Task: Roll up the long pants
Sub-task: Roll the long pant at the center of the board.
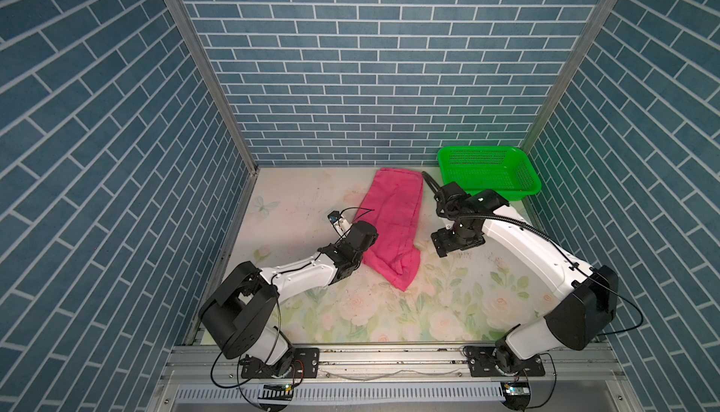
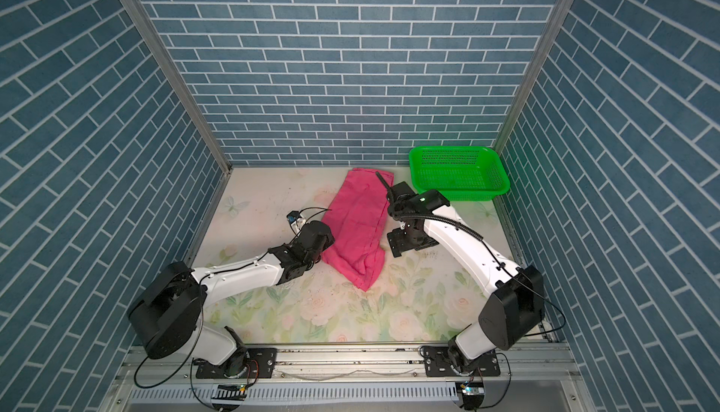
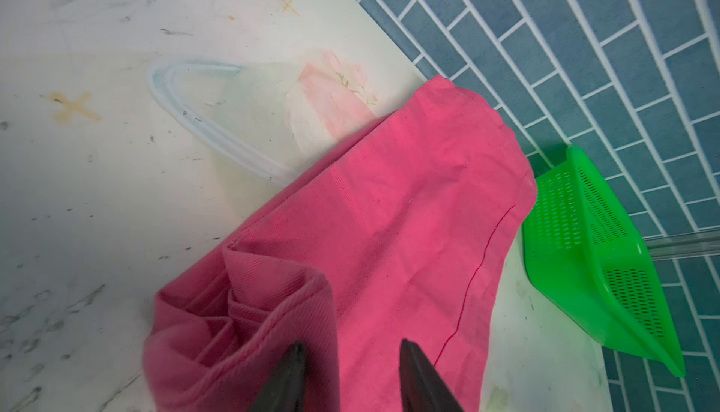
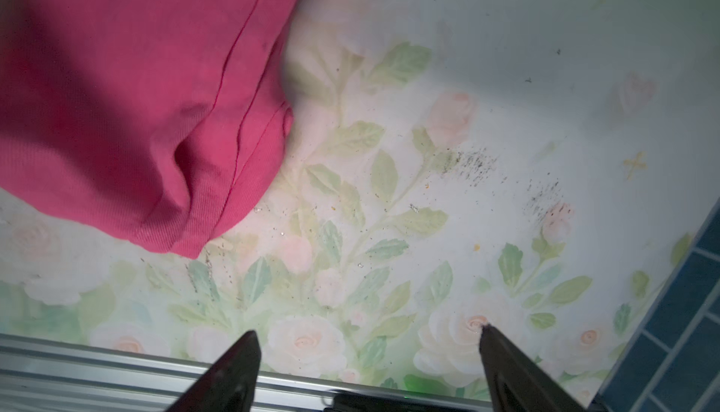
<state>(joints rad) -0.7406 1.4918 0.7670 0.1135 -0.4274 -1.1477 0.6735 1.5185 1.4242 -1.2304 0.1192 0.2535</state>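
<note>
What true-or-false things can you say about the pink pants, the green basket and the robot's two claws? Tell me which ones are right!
1. The long pants lie on the table, outside the green basket. True.
2. The green basket is full of clothes. False: it is empty.
3. The right claw is holding the pants. False: it is open over bare table beside them.
4. The left claw is above the pink cloth. True.
5. The pants are rolled up all the way. False: only the near end is bunched up; the rest lies flat.
</note>
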